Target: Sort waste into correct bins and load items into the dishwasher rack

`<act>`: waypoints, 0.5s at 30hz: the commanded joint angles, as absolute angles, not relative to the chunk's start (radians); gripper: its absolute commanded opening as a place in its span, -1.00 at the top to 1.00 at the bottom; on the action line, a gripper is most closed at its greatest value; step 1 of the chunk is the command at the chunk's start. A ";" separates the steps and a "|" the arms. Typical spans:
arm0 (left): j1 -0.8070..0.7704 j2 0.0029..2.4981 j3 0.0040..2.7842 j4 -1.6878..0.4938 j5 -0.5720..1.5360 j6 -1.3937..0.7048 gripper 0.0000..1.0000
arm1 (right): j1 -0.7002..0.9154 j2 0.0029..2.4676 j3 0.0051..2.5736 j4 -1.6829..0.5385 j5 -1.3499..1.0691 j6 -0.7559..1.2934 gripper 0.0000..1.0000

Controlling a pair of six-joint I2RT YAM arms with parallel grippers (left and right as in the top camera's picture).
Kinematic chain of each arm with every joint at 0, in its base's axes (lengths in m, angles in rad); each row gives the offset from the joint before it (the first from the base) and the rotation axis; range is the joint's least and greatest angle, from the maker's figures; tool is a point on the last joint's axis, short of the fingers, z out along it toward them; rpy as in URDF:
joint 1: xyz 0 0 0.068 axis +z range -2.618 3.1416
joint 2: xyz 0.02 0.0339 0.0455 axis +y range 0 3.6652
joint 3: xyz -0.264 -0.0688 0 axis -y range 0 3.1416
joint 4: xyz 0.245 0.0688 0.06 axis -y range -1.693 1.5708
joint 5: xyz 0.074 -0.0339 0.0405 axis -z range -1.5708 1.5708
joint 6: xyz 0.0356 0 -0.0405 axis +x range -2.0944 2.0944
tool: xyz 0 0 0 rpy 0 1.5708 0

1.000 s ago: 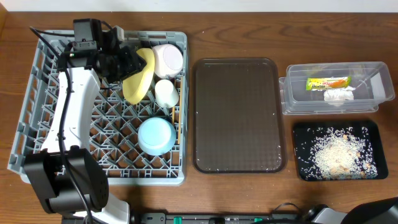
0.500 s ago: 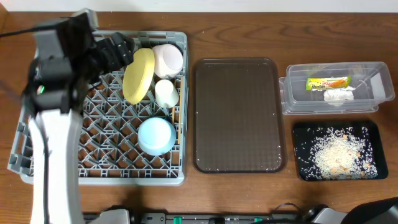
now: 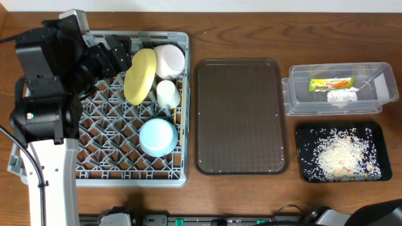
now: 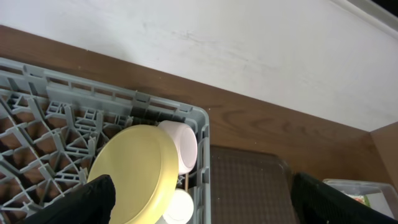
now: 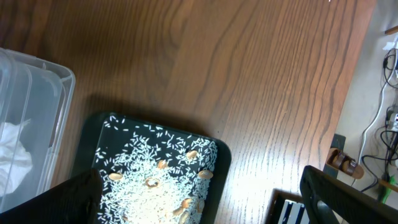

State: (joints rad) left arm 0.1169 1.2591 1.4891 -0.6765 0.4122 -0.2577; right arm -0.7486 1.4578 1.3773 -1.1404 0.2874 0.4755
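- Overhead: the left pincer has just let go of the yellow plate and backed off toward 10 o'clock, fingers spread.
- The plate now stands on edge at 1 to 2 o'clock in the grey rack, beside the white bowl, the cup and the blue bowl. Loading looks done to me.
- Left wrist: the plate is a smooth matte disc and the bowl behind it is glossy. The rack is a stiff plastic lattice.
- Right wrist: the right pincer hangs spread and holds nothing, over grainy rice in the shallow black tray. The table is wood-grained.
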 commanded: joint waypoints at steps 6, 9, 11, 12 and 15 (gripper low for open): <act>0.119 1.261 1.504 -0.676 0.406 -0.245 -0.84 | -0.753 1.451 1.378 -1.141 0.299 0.493 -0.98; 0.119 1.261 1.504 -0.676 0.406 -0.245 -0.84 | -0.753 1.451 1.378 -1.141 0.298 0.493 -0.98; 0.119 1.261 1.504 -0.676 0.406 -0.245 -0.84 | -0.753 1.451 1.378 -1.141 0.298 0.493 -0.99; 0.119 1.261 1.505 -0.676 0.406 -0.245 -0.84 | -0.753 1.451 1.378 -1.141 0.299 0.493 -0.99; 0.119 1.261 1.504 -0.676 0.406 -0.245 -0.85 | -0.717 1.460 1.378 -1.141 0.299 0.493 -0.99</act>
State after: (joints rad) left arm 0.1169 1.2594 1.4891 -0.6765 0.4118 -0.2577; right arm -0.7437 1.4578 1.3773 -1.1404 0.2882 0.4755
